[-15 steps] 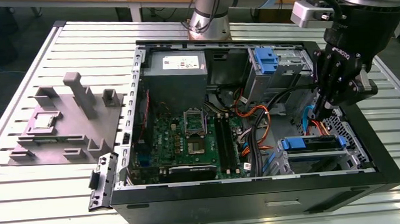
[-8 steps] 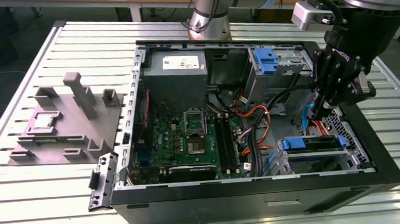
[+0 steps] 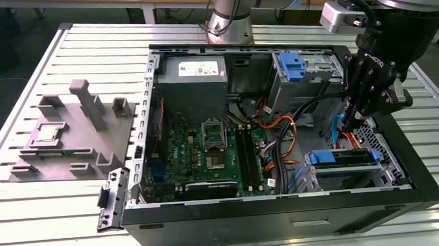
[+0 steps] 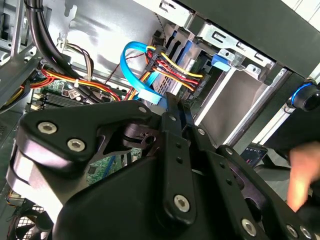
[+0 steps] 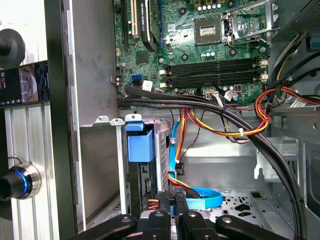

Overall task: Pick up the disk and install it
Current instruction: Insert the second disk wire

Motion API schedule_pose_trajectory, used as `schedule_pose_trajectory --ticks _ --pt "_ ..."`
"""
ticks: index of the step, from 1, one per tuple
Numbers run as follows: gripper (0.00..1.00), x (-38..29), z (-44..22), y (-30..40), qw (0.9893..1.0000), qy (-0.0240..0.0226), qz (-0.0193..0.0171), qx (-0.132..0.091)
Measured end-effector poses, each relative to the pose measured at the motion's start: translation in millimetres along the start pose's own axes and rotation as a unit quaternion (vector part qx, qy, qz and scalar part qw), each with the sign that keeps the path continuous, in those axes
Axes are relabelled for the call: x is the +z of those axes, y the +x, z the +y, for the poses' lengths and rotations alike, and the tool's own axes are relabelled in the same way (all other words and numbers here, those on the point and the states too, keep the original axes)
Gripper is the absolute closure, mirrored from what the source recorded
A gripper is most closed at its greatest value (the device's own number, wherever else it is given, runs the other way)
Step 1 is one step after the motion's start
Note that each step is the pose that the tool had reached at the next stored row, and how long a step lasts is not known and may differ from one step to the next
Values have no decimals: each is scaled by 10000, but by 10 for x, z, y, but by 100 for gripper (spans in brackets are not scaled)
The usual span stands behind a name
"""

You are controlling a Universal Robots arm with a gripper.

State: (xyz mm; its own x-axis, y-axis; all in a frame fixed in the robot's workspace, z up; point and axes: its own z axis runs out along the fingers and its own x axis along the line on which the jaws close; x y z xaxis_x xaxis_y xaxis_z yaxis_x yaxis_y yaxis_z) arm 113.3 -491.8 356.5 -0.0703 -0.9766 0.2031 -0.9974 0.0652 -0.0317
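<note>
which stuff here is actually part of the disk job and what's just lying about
For the job:
gripper
disk in its blue carrier
computer case
blue cable

Just lying about:
grey fixture block on the table
power supply box
motherboard

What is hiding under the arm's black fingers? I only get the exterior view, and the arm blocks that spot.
Observer: In the first wrist view, a flat bright blue ribbon cable loops just past the gripper.
Operator: Is the disk down there too?
Observer: Yes. The disk in its bright blue plastic carrier sits slotted in the grey metal drive cage, beside the gripper rather than in it.
Operator: Is anybody close by?
Observer: In the second wrist view, a blurred hand shows outside the case.
</note>
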Motion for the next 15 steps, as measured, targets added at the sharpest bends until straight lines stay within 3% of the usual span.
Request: schedule_pose_trajectory --ticks 15 --pt "84 0 0 0 10000 25 -1 5"
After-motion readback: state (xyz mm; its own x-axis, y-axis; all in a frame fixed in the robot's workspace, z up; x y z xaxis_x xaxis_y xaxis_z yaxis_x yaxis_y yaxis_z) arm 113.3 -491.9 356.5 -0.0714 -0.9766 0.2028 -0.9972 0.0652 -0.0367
